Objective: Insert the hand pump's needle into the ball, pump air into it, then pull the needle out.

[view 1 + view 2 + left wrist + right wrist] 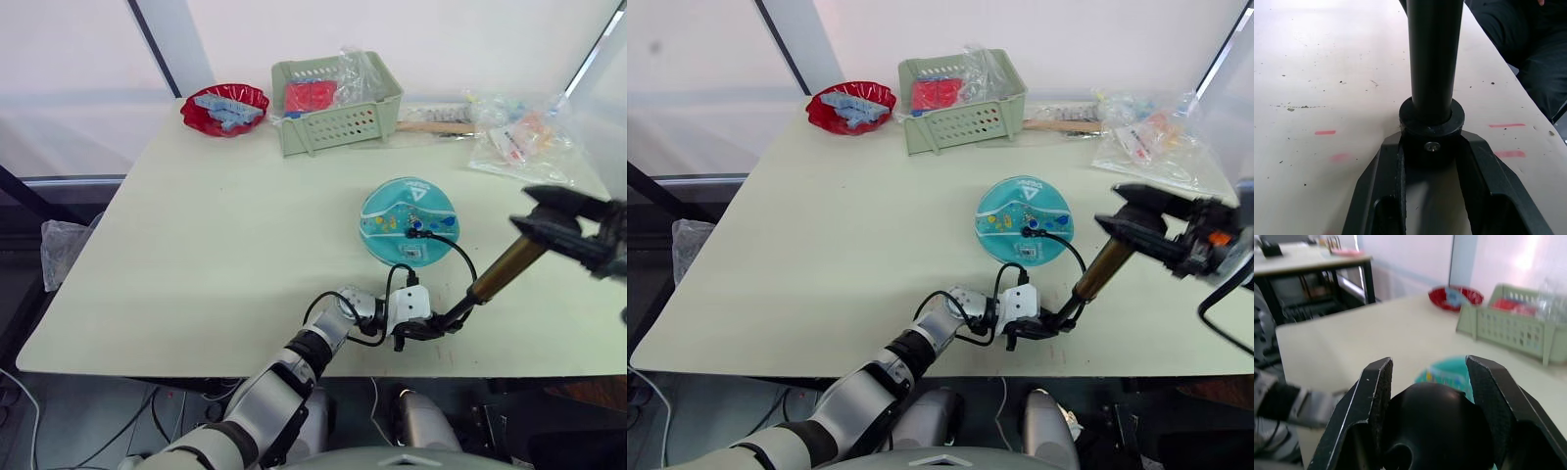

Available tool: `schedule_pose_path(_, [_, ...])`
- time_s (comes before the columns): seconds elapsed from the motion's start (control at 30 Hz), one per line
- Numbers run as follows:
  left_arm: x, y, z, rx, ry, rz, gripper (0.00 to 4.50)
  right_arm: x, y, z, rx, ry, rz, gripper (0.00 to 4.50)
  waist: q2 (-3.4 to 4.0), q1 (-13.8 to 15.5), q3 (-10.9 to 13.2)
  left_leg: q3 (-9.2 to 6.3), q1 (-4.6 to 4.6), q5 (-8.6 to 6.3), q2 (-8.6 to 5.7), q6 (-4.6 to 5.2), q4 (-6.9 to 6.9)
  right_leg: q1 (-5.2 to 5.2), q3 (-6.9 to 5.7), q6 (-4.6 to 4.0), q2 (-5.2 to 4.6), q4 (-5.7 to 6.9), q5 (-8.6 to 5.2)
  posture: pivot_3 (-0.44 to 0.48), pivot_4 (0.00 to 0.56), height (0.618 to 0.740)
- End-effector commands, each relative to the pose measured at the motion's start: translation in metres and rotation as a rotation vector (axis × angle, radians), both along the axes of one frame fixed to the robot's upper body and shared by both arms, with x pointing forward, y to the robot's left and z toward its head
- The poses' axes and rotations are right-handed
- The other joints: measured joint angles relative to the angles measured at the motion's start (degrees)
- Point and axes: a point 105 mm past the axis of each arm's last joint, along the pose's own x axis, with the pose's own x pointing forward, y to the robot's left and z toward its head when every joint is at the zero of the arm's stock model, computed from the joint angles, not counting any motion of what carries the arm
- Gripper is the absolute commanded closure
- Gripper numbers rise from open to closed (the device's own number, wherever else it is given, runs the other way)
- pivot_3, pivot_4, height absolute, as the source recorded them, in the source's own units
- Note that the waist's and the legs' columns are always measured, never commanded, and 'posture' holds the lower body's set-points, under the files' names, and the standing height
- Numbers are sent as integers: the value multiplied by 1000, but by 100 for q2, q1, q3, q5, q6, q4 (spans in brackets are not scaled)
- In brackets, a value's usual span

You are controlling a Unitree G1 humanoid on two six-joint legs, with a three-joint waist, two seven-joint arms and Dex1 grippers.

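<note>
The teal ball [409, 217] lies on the table right of centre. The needle [415, 233] sits in the ball's near side by its black fitting, and a thin black hose [462, 257] curves from it down to the hand pump [505, 267]. The pump's bronze cylinder slants up to the right near the table's front edge. My left gripper [423, 331] is shut on the pump's black lower end cap [1431, 128], which rests on the table. My right gripper [539, 219] is shut on the pump's black handle [1435, 426] at the raised end.
A green basket [338, 110] with red items and a red bowl [224, 108] stand at the back of the table [196, 255]. Plastic bags [519, 142] lie at the back right. Red marks [1325, 132] dot the table near the front edge.
</note>
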Motion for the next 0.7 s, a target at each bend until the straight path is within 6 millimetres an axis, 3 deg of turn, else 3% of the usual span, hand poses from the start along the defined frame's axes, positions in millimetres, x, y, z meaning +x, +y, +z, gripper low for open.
schedule_pose_path(0.03, [-8,23,-37,134,93,46,3540,4,2,-43,-40,87,-27,2595,-3,-18,-6,0,8,0,2,0,1,9,1,21,2,0,-12,0,150,737])
schedule_pose_path(0.27, [-7,24,-37,138,92,48,3540,2,6,-103,-77,141,-53,2595,-9,-18,-41,-15,19,1,11,-3,2,15,-11,23,11,1,-11,0,150,737])
schedule_pose_path(0.47, [-6,25,-37,145,89,56,3540,3,8,-116,-70,126,-66,2595,-16,-18,-51,-18,18,1,8,-4,2,14,-14,22,9,1,-11,0,150,737])
schedule_pose_path(0.53, [-6,26,-39,155,103,58,3540,4,11,-106,-39,83,-64,2595,-17,-17,-51,-24,18,1,9,-4,2,14,-18,21,10,1,-11,0,150,737])
schedule_pose_path(0.7, [-7,25,-40,170,119,53,3540,8,12,-55,51,-55,-35,2595,-1,-12,-41,-26,11,1,6,-4,3,15,-20,22,8,1,-10,0,150,737])
